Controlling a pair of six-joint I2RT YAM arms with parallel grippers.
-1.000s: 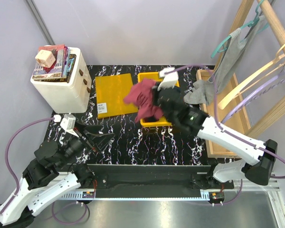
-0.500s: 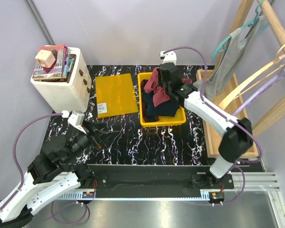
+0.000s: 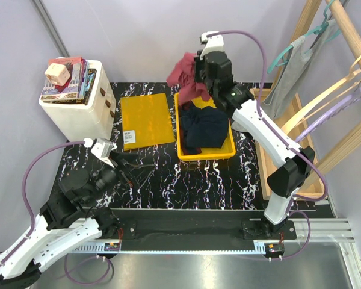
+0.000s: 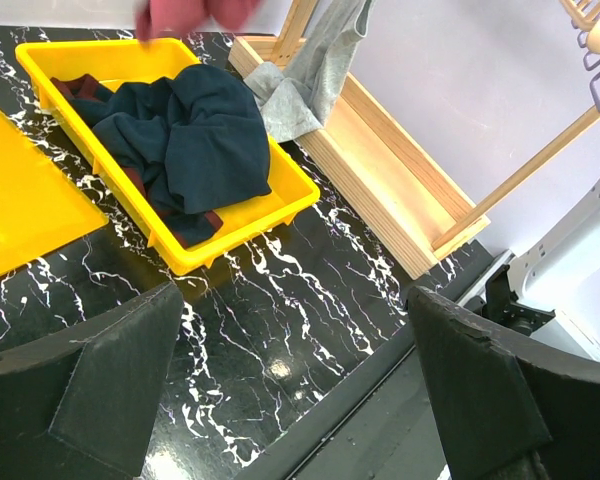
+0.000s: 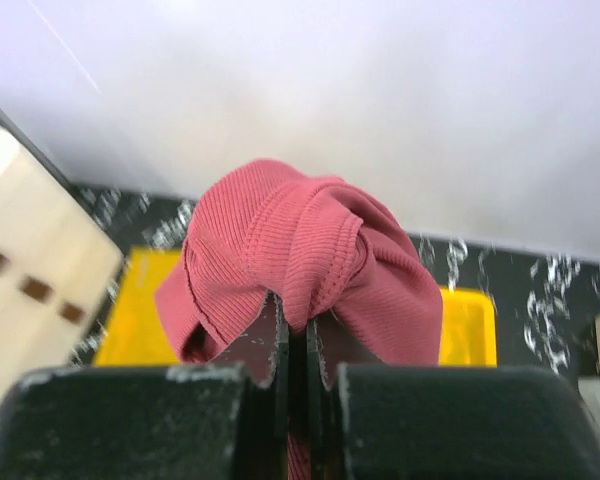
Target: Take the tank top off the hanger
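**A:** The grey tank top [image 3: 293, 66] hangs on the teal hanger [image 3: 281, 58], right of the yellow bin [image 3: 230, 152]. It's not off yet, and its hem trails onto the wooden rack base [image 3: 289, 162].

**B:** And the right gripper [image 5: 295, 322]? It's pinched tight on a red ribbed garment [image 5: 310, 245], held up over the bin's far edge.

**A:** That's the worry. With its fingers occupied it can't take the tank top, and a swing rightward could drag red cloth into the hanger and snag it.

**B:** The left gripper [image 4: 295, 345] is spread, holding nothing, near-left of the bin. It's probably too far away to help, though reach is hard to judge.
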